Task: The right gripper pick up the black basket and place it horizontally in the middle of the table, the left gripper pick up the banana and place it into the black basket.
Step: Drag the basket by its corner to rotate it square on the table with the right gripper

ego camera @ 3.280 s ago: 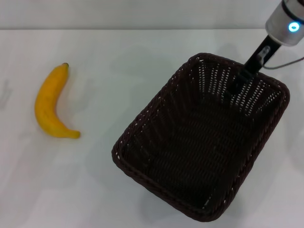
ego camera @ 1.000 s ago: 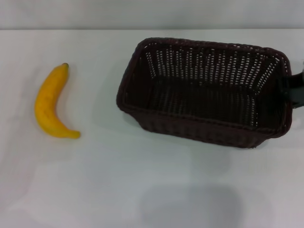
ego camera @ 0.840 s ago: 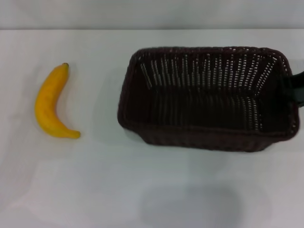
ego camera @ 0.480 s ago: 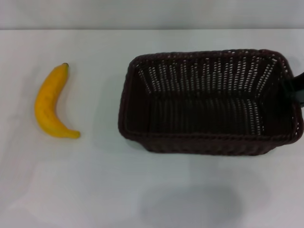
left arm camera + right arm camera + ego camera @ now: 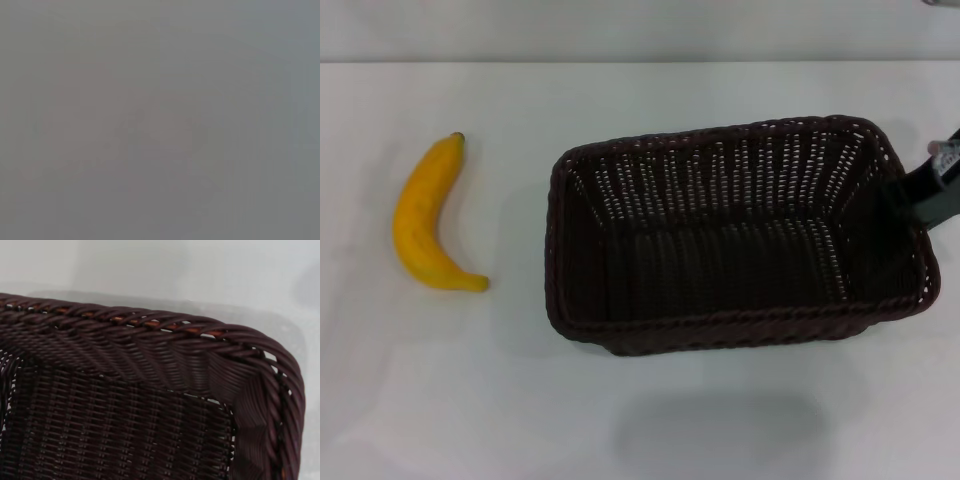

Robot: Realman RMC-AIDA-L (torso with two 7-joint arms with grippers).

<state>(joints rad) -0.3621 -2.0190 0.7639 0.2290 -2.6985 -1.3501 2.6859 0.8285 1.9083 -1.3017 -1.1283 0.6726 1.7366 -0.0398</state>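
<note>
- I see the black basket (image 5: 735, 235) lying lengthwise across the table (image 5: 640, 400), open side up, a faint shadow below it.
- My right gripper (image 5: 932, 190) shows only partly, at the basket's right-hand short rim.
- The banana (image 5: 428, 215) lies well apart from that gripper, beyond the basket's far end, dark stem pointing away from me.

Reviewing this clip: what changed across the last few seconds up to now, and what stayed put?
The black basket was turned from a diagonal lie to lengthwise across the table and carried a little farther from the robot. The right end effector went from the basket's far rim to its right end, where it remains. The banana has not moved; the left end effector is out of sight.
</note>
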